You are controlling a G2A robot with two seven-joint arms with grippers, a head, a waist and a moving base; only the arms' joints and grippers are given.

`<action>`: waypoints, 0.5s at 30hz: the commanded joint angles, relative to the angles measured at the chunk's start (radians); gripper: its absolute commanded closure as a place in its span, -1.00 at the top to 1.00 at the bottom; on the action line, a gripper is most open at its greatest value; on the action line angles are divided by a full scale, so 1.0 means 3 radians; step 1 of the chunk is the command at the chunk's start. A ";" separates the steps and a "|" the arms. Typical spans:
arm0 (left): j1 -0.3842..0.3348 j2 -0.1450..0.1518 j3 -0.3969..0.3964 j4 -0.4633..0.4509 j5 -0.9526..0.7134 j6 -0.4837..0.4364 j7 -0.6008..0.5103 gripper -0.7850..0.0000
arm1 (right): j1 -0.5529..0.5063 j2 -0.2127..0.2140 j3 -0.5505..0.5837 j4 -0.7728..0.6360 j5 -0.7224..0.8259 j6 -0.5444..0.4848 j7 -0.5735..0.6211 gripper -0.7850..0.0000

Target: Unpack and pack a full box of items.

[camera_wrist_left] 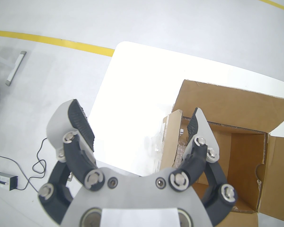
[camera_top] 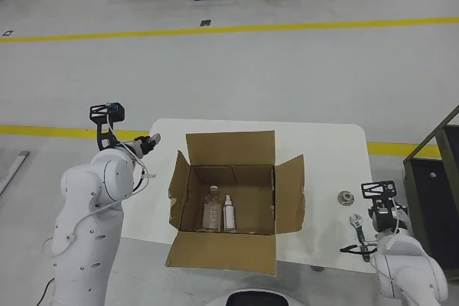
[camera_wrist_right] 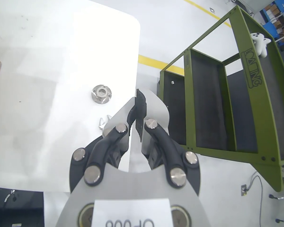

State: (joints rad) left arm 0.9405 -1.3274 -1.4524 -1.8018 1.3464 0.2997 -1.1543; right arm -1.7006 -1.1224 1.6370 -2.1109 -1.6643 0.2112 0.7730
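An open cardboard box (camera_top: 229, 200) stands in the middle of the white table (camera_top: 321, 145), all flaps spread. One clear bottle and one white bottle lie side by side on its floor. My left gripper (camera_wrist_left: 135, 112) hangs open and empty over the table, just outside the box's left flap (camera_wrist_left: 171, 140); the top view shows this gripper (camera_top: 148, 141) beside the box's far left corner. My right gripper (camera_wrist_right: 138, 103) is shut with nothing visible between its fingers, over the table's right edge near the front, also seen from above (camera_top: 356, 223).
A round metal flange (camera_wrist_right: 101, 93) lies on the table just left of the right gripper, and an adjustable wrench sits half hidden under its finger. A green cart (camera_wrist_right: 227, 100) stands close off the table's right side. Bare tabletop lies behind the box.
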 commanded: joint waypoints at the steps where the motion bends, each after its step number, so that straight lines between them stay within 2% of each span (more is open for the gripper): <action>1: 0.0000 0.0000 0.0000 0.0000 0.0000 0.0000 0.0000 1.00 | 0.0001 0.0000 -0.0003 -0.0006 0.0005 0.0001 0.0006 -1.00; 7: 0.0000 0.0000 0.0000 0.0000 0.0000 0.0000 0.0000 1.00 | 0.0001 0.0000 -0.0003 -0.0006 0.0005 0.0001 0.0006 -1.00; 10: 0.0000 0.0000 0.0000 0.0000 0.0000 0.0000 0.0000 1.00 | 0.0046 -0.0012 -0.0025 0.0190 0.0132 -0.0071 -0.0054 -1.00; 15: 0.0000 0.0000 0.0000 0.0000 0.0000 0.0000 0.0000 1.00 | 0.0390 -0.0026 0.0091 0.0638 0.0726 -0.0280 0.0304 -1.00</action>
State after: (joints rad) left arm 0.9405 -1.3274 -1.4524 -1.8018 1.3464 0.2997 -1.1543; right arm -1.6127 -1.1308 1.6536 -1.9541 -1.4820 0.1442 0.8326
